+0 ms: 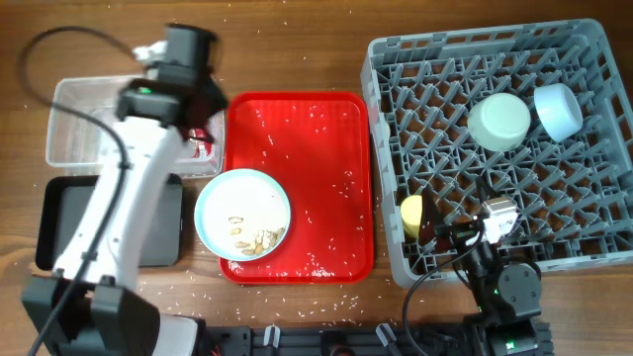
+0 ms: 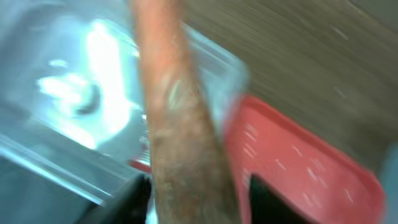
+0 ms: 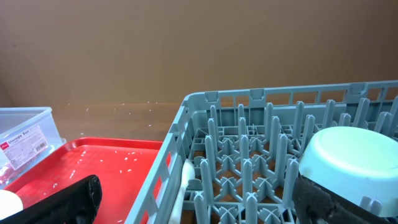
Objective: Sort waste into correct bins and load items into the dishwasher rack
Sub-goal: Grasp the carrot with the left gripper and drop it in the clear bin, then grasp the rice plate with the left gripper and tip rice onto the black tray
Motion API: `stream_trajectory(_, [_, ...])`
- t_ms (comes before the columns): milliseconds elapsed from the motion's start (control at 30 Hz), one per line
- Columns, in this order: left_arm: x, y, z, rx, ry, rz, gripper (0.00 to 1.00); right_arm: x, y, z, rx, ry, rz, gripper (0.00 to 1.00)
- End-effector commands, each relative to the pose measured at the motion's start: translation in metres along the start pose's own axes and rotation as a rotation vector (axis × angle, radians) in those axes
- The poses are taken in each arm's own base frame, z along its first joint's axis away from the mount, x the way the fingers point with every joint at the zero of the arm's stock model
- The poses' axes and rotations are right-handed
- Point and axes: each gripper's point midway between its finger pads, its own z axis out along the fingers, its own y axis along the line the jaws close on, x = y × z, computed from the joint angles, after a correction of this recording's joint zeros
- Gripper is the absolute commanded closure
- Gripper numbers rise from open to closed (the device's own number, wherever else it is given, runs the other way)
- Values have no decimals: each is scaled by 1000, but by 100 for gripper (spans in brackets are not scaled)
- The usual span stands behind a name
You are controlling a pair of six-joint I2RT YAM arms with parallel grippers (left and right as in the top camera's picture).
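I am holding the carrot (image 2: 174, 112) clamped between the left gripper's (image 2: 196, 202) fingers, with the clear tub (image 2: 68, 87) just below them. I am waiting to release until they are inside its wall. The right gripper (image 3: 208, 196) is hanging spread wide and empty at the rack (image 3: 261, 99).

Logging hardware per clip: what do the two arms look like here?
Left arm: white links, black joints, looping black cable, small green light. Right arm: mostly black, pale grey block near its wrist, black cable.
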Motion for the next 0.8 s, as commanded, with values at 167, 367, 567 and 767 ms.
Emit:
stream_trajectory(167, [79, -48, -20, 199, 228, 416, 35, -2, 1, 0, -9, -8, 17, 0])
stream_trajectory(367, [219, -67, -23, 104, 362, 691, 57, -2, 1, 0, -9, -8, 17, 0])
stream_trajectory(567, [265, -24, 14, -179, 238, 611, 60, -2, 1, 0, -9, -8, 17, 0])
stream_trajectory(767, [296, -29, 50, -154, 251, 758, 83, -2, 1, 0, -9, -8, 17, 0])
